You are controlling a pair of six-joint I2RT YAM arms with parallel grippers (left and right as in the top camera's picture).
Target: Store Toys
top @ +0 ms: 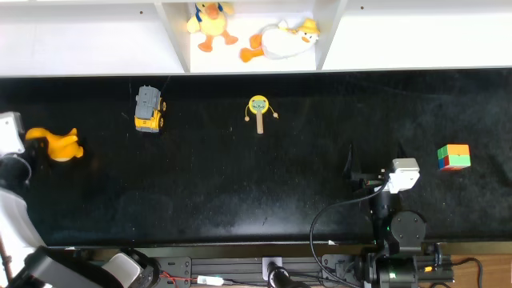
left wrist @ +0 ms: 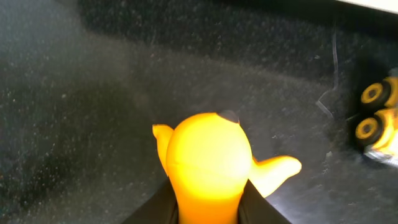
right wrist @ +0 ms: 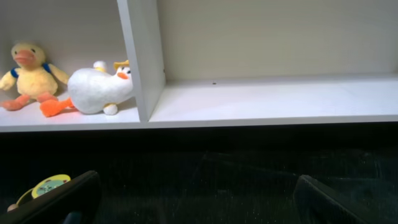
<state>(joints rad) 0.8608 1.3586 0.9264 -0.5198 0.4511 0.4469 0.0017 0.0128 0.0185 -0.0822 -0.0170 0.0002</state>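
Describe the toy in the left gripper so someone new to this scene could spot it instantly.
On the black table, go to its far left end, where the left gripper is shut on the orange-yellow animal toy. Unlike the nearby grey-and-yellow truck, it is one smooth, solid colour and has no wheels.

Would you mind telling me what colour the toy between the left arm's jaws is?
The toy is orange-yellow, clearest in the left wrist view.
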